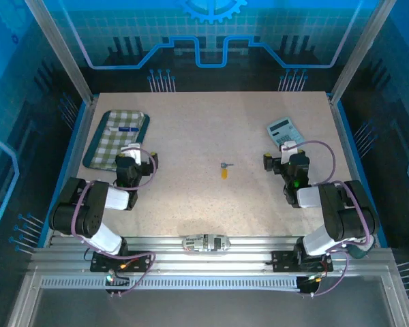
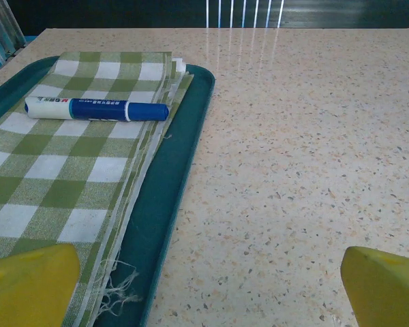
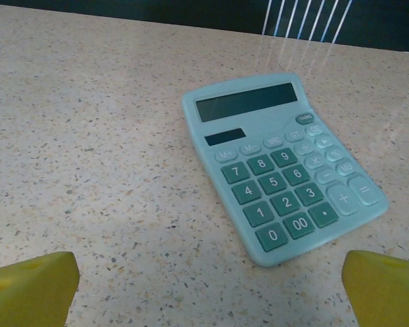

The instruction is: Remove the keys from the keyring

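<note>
Bolted at the near edge, both arms fold low, elbows back, forearms reaching up the table (image 1: pixel 191 129). Left gripper (image 1: pixel 132 155) hovers over the near end of a teal tray (image 2: pixel 184 157), its yellow fingers (image 2: pixel 34 283) spread wide and holding nothing. Right gripper (image 1: pixel 285 155) gapes likewise, just short of a pale mint-green calculator (image 3: pixel 279 163). Between them, mid-table and well apart from both, lies the keyring (image 1: pixel 224 173), a yellow-orange tag with its long axis near-to-far. The keys (image 1: pixel 225 164) touch its far end, seemingly crosswise. On the tray rest a green check cloth (image 2: pixel 61 170) and a blue-white marker (image 2: pixel 95 109).
</note>
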Robot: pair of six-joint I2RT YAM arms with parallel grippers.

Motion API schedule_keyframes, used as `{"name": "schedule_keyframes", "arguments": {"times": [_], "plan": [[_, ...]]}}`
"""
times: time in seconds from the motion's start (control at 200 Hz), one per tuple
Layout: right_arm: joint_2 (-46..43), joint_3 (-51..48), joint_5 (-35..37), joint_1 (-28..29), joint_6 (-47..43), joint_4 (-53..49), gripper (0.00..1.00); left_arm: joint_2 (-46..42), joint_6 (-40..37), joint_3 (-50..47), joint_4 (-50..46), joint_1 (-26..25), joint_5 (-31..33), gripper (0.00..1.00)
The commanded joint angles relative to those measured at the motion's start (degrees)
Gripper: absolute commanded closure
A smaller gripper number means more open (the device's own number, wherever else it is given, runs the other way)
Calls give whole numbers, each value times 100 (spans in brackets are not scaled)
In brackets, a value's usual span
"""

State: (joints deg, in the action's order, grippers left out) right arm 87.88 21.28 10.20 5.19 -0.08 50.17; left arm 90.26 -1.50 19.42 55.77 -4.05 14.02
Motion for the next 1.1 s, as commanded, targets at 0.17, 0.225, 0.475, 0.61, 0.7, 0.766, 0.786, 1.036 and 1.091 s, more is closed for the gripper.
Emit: {"name": "schedule_keyframes", "arguments": {"times": [0.17,0.225,0.475,0.61,0.7,0.766,0.786,1.036,1.091], "plan": [[10,181,-522,-89,-99,-34,0,-105,44,116,24,63,-92,1],[9,210,-677,-161,-68,-86,0,-105,43,115,28,62,-93,1],[10,211,-709,-165,-58,-95,0,-105,44,115,14,62,-93,1],[9,209,-707,-165,-62,-78,0,-104,61,148,-40,69,-113,0],[10,205,-712,-168,-55,-71,0,-105,79,159,-66,98,-138,1],[8,202,-708,-167,-62,-73,0,-105,78,159,-51,98,-138,0],[6,206,-711,-167,-62,-76,0,-105,79,159,-51,98,-143,1],[-1142,763,-265,81,-192,-1867,0,-226,185,246,-279,184,-64,1],[-1567,1044,-227,127,211,-2458,0,-519,252,424,-836,183,111,1]]}}
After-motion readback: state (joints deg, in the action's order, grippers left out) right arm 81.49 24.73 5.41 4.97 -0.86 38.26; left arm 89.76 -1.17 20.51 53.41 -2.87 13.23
